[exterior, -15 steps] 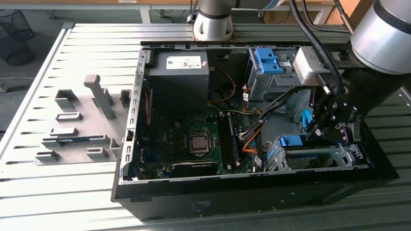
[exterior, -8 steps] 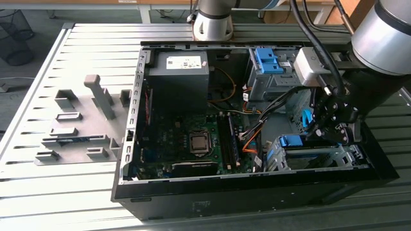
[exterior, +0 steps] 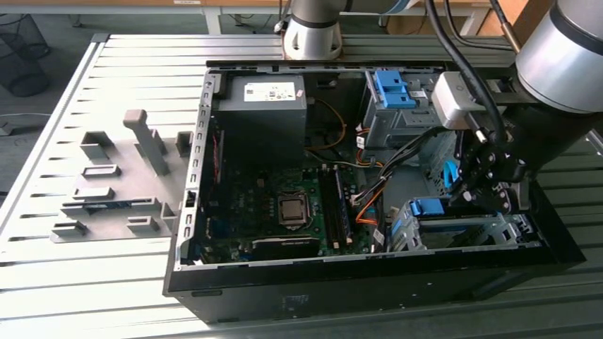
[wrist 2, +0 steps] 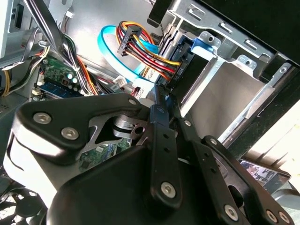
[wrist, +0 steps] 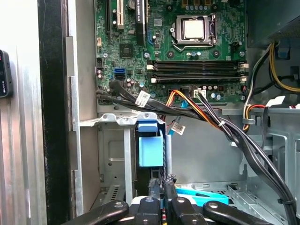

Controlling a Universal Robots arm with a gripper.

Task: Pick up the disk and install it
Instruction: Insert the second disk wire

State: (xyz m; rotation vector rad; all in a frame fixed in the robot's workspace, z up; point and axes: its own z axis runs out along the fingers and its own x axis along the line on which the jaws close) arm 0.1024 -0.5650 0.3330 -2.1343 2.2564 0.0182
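Note:
The disk (exterior: 443,224) sits in the metal drive cage (exterior: 490,236) at the near right corner of the open computer case; its blue frame (exterior: 428,207) sticks out toward the motherboard. In the first wrist view the disk (wrist: 150,147) is seen edge-on in its slot, blue frame facing me. My gripper (exterior: 468,200) hangs over the cage, past that blue end. Both wrist views show its fingers (wrist: 169,192) pressed together, the tips (wrist 2: 161,101) by the disk's other end. Whether they touch it I cannot tell.
Bundled black and coloured cables (wrist: 206,115) run across the cage mouth, and a light blue flat cable (wrist 2: 110,51) loops beside the fingers. A second blue bracket (exterior: 391,88) sits in the far bay. The grey power supply box (exterior: 259,116) and the motherboard (exterior: 282,212) fill the case's left side.

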